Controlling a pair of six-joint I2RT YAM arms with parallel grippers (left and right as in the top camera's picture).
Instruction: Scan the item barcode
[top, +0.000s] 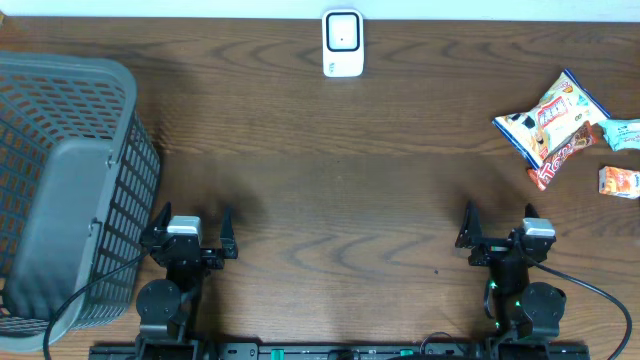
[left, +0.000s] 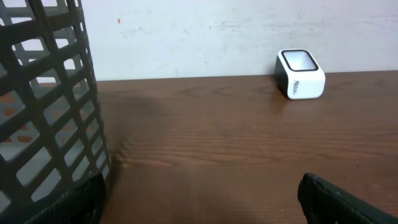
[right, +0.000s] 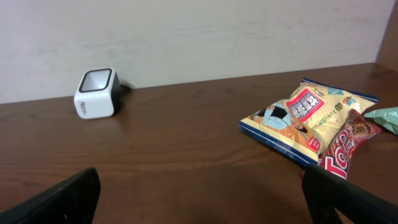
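Note:
A white barcode scanner (top: 342, 43) with a dark window stands at the back middle of the table; it shows as the scanner (left: 300, 74) in the left wrist view and the scanner (right: 96, 93) in the right wrist view. Snack items lie at the right: a yellow and blue chip bag (top: 551, 116) (right: 306, 118), a red packet (top: 560, 160) (right: 342, 152), a teal packet (top: 622, 133) and an orange packet (top: 620, 181). My left gripper (top: 190, 228) (left: 200, 194) sits open near the front left, holding nothing. My right gripper (top: 498, 224) (right: 200, 191) sits open near the front right, short of the snacks.
A large grey mesh basket (top: 70, 180) fills the left side, close beside my left arm; its wall, the basket (left: 43, 106), fills the left of the left wrist view. A pale wall runs behind the table's far edge. Cables trail from both arm bases.

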